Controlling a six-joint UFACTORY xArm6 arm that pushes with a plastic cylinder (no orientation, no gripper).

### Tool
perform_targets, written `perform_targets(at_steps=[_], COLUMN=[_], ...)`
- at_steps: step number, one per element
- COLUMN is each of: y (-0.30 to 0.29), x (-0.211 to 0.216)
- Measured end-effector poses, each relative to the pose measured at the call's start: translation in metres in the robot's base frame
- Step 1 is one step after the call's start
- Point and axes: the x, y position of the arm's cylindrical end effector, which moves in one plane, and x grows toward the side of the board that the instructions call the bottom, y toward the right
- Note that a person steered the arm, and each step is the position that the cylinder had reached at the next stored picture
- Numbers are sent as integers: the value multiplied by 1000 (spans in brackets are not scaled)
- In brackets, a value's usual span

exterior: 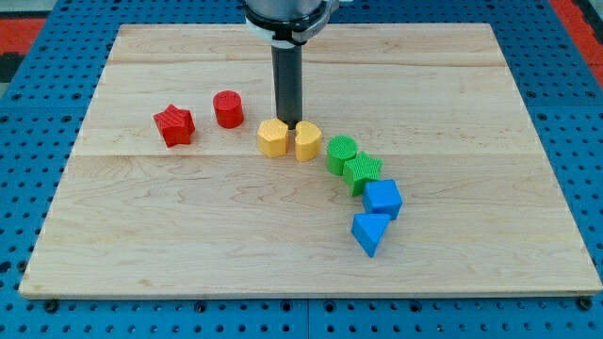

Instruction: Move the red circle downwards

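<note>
Red circle (228, 109) upright on the wooden bench (188, 235), left of centre, near the red star (174, 125) on its left, apart from it. Dark rod down from the view's top, my tip (287, 122) just behind the two yellow blocks, at the gap between the yellow hexagon (273, 137) and the yellow heart (307, 141); well right of the red circle. No claw fitted, so no open or closed state to tell. Further right, trailing downward: green circle (341, 152), green star (362, 173), blue cube (382, 199), blue triangle (369, 233).
</note>
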Motion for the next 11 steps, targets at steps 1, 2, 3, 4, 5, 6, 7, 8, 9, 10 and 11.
perform_targets(at_steps=[1,2,3,4,5,6,7,8,9,10,11], y=[-17,-15,-48,-48,-50,-53,-96,-94,-109,-132,-144], x=[-13,-55,-63,-24,-35,-75,-49,-30,-30,-42,-11])
